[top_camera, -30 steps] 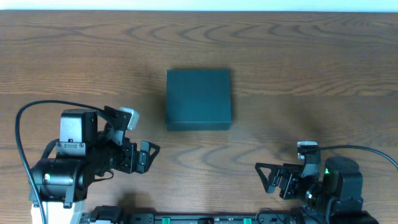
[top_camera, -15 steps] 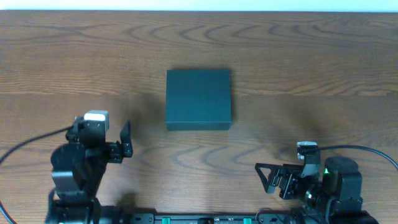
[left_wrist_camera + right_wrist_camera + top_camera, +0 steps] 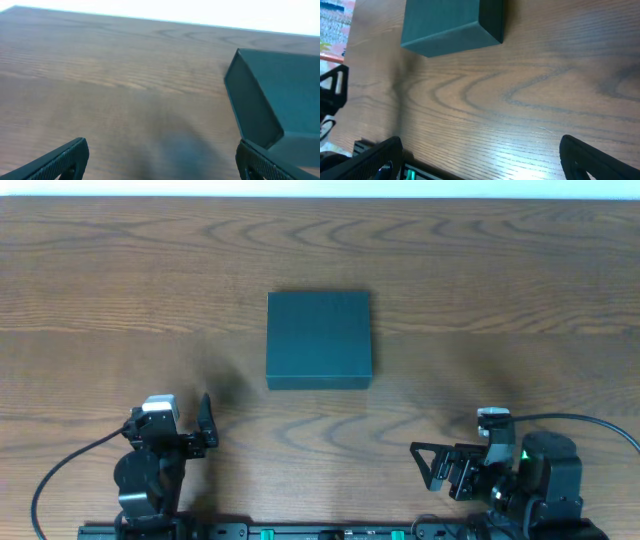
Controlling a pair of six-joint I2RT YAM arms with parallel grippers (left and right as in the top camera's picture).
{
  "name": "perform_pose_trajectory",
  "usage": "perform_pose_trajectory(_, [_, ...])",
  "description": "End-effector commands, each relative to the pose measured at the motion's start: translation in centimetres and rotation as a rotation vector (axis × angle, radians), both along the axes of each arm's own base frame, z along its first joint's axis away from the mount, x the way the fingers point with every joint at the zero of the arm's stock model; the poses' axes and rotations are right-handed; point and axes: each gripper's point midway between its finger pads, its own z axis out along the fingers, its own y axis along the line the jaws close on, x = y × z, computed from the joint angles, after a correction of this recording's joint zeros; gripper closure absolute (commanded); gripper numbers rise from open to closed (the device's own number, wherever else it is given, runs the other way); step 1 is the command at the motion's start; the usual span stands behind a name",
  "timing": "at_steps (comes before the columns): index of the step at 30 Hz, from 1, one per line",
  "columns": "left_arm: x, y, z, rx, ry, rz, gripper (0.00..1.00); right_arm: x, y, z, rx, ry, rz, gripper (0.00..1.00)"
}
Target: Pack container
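Note:
The container [image 3: 319, 340] is a dark teal-green square box with its lid shut, standing at the middle of the wooden table. It also shows at the right of the left wrist view [image 3: 280, 95] and at the top of the right wrist view [image 3: 450, 22]. My left gripper [image 3: 172, 428] is open and empty near the front left edge, well short of the box; its fingers spread wide in its wrist view [image 3: 162, 162]. My right gripper [image 3: 432, 468] is open and empty at the front right, pointing left, and shows in its wrist view [image 3: 480, 160]. No snack packets are in view.
The wooden table [image 3: 520, 290] runs to a pale far edge along the top of the overhead view. A black rail [image 3: 330, 532] lies along the front edge between the two arm bases. Cables [image 3: 590, 420] trail from both arms.
My left arm has pulled back toward the front edge and turned from pointing right to facing the far side. The right arm and the box have not moved.

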Motion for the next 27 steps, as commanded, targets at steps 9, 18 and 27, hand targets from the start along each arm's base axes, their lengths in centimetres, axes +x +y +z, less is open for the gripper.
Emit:
perform_pose_trajectory(9, [0.34, 0.33, -0.23, -0.016, -0.052, 0.022, 0.05, -0.06, 0.03, -0.07, 0.006, 0.005, -0.004, 0.01])
perform_pose_trajectory(18, [0.33, 0.34, -0.24, -0.016, -0.051, 0.022, 0.05, -0.06, 0.03, -0.07, 0.006, 0.005, -0.004, 0.01])
perform_pose_trajectory(27, [0.33, 0.34, -0.24, -0.016, -0.051, 0.022, 0.05, -0.06, 0.03, -0.07, 0.006, 0.005, -0.004, 0.01])
